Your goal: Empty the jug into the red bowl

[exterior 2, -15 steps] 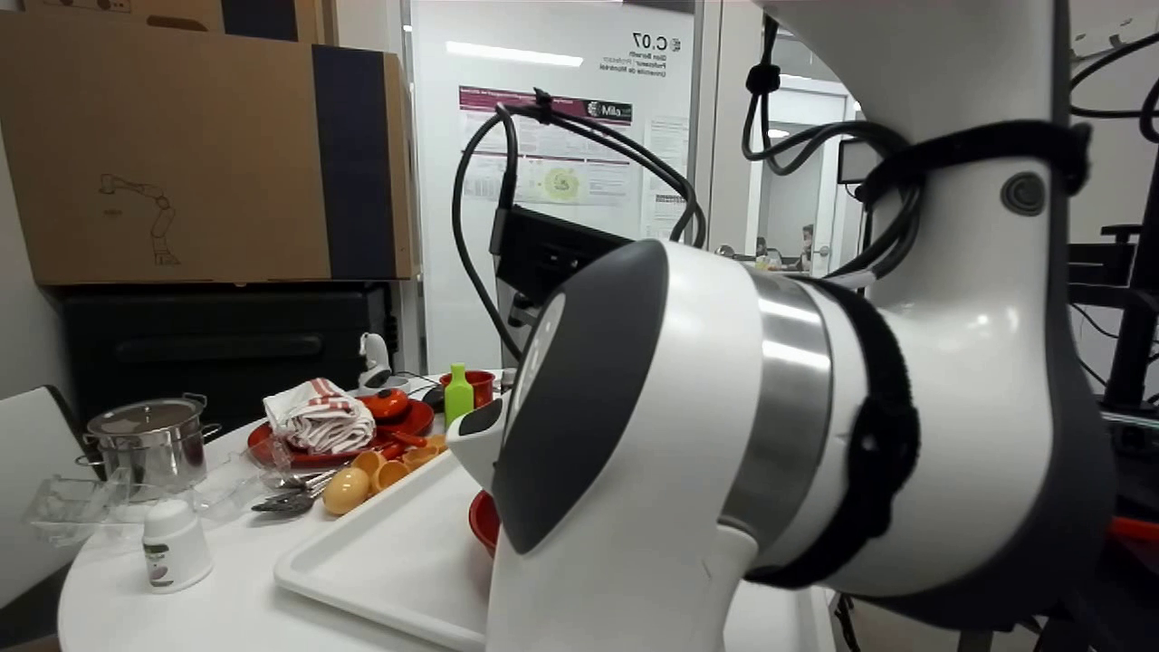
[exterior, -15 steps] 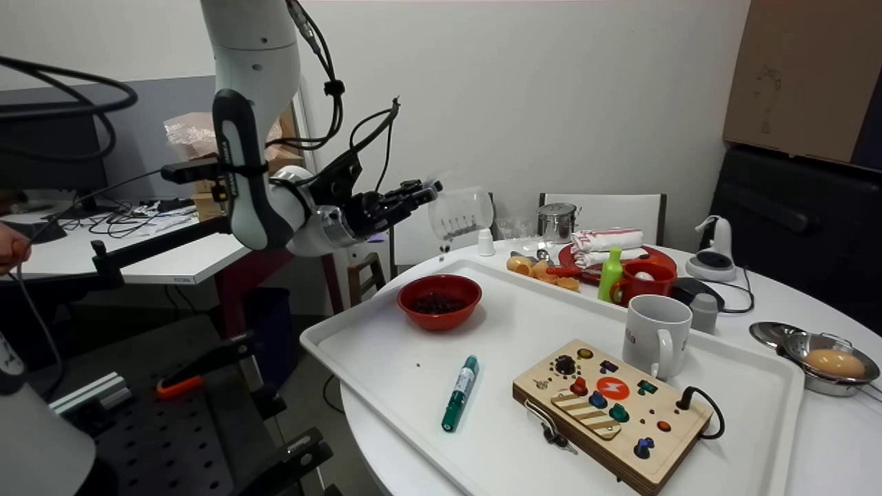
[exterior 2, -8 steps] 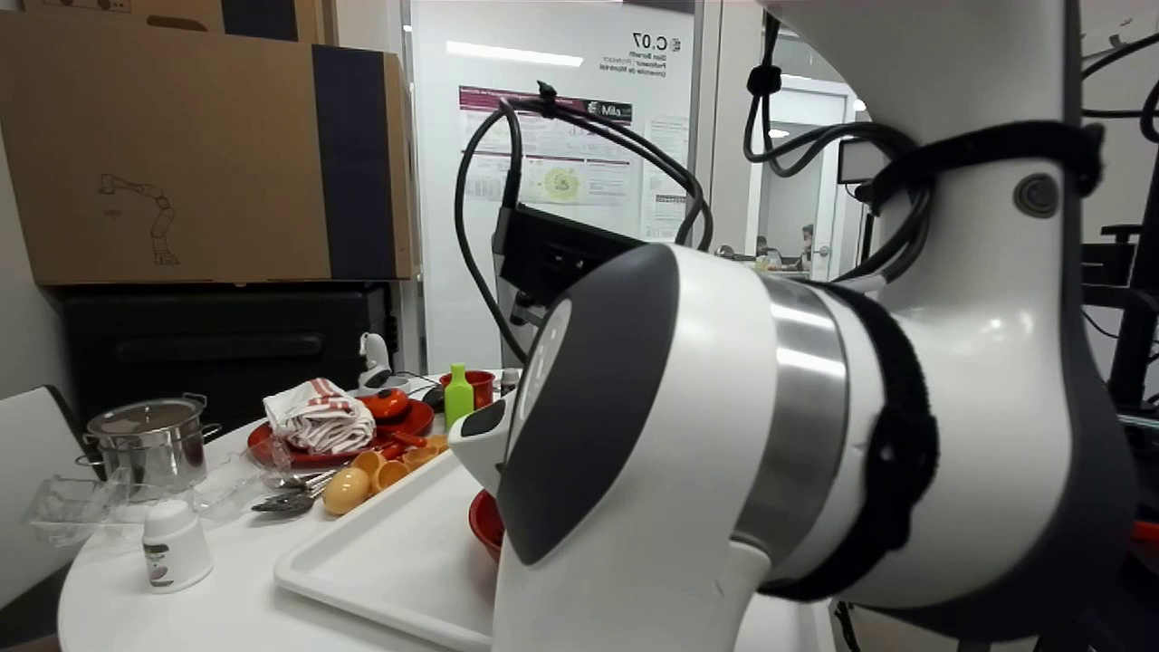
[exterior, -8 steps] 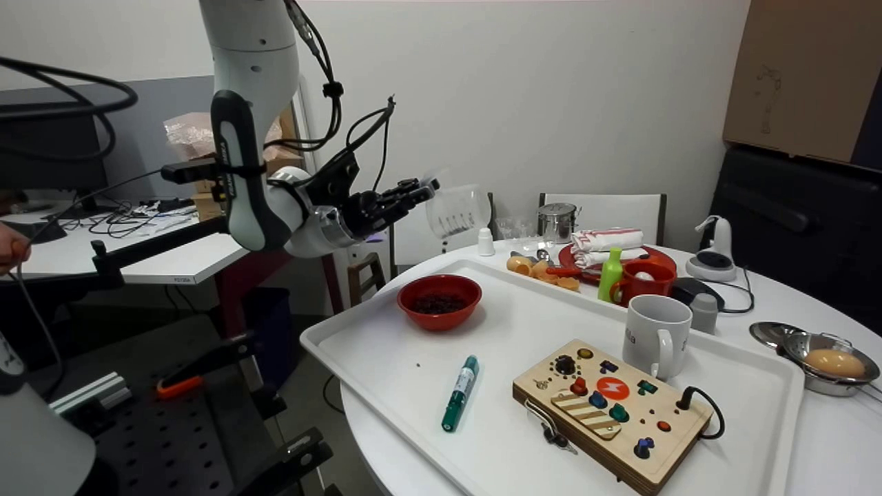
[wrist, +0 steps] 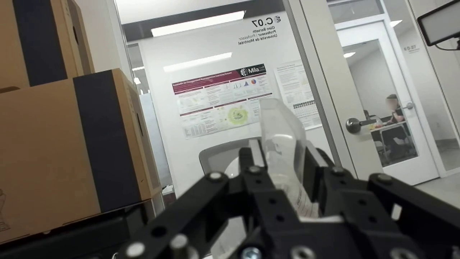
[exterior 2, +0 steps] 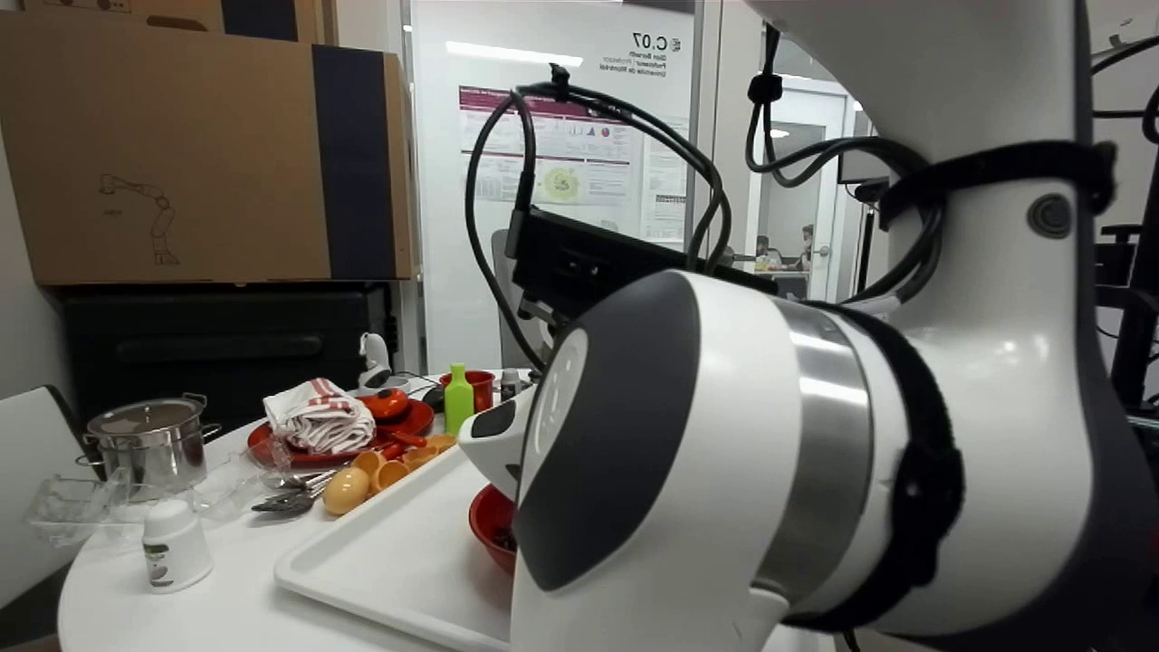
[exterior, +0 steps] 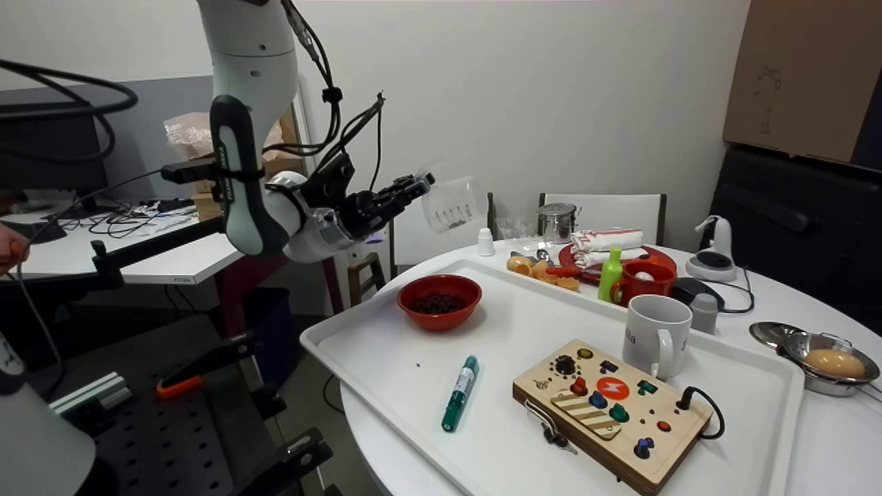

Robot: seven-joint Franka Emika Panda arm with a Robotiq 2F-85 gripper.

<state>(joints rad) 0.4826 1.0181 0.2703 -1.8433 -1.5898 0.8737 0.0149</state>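
The clear measuring jug (exterior: 451, 203) has tipped slightly further above the red bowl (exterior: 439, 321), its handle (wrist: 280, 140) pinched in the jaws of your gripper (wrist: 285, 154), so you look late in the pour (the bowl holds dark bits (exterior: 439, 303)): check the jug's empty before righting it.

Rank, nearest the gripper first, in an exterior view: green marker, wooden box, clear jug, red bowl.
1. Clear jug, held in the gripper.
2. Red bowl, lower, on tray.
3. Green marker, in front of bowl.
4. Wooden box, right of marker.
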